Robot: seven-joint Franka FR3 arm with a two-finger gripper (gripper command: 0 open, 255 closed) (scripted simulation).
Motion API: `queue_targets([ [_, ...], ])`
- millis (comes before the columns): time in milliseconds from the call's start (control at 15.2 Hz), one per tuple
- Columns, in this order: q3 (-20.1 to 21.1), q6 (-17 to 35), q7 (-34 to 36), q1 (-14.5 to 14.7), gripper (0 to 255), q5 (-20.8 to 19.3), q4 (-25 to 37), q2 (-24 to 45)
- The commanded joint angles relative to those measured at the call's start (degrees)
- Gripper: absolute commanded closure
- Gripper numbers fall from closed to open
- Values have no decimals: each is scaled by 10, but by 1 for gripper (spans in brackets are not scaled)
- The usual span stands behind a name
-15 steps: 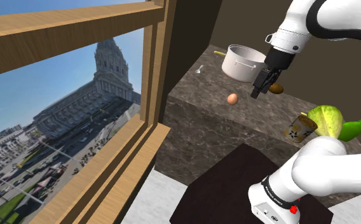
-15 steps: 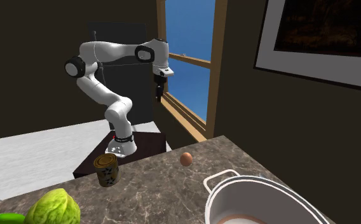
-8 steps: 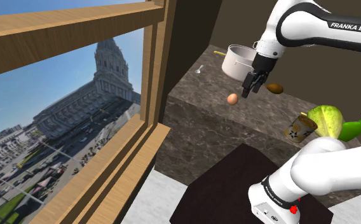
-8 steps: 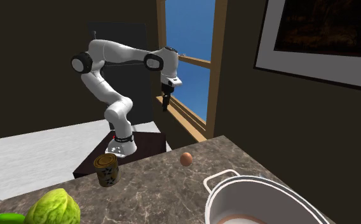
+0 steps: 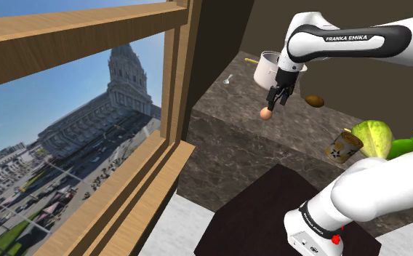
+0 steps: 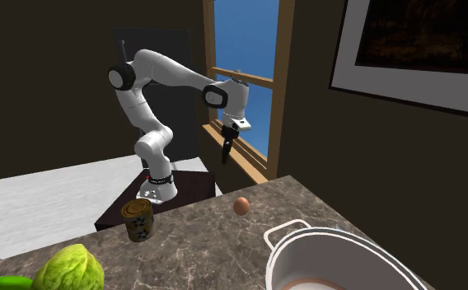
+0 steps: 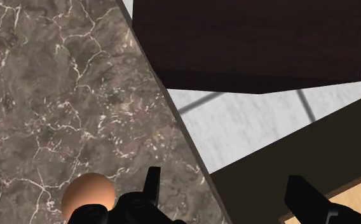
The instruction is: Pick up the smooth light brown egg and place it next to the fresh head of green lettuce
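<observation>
Dark marbled counter (image 5: 256, 145) beside a window. The lettuce (image 5: 372, 137) lies at the near end, well apart from the brown egg (image 5: 266, 113) at mid-counter. The gripper (image 5: 275, 102), fingers spread wide and empty, has come nearer the egg but is still high and off to its side.

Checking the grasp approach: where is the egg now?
In the shoulder view the egg lies on the stone counter, lower left of the pot, lower than the hand.
</observation>
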Motion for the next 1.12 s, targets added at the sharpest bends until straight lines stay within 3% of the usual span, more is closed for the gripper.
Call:
queue_targets([
  [0,-7,18,-4,-6,0,-11,17,40],
  [792,-50,89,-35,-45,0,-53,171,290],
  [1056,-53,114,-36,-50,0,-55,164,308],
])
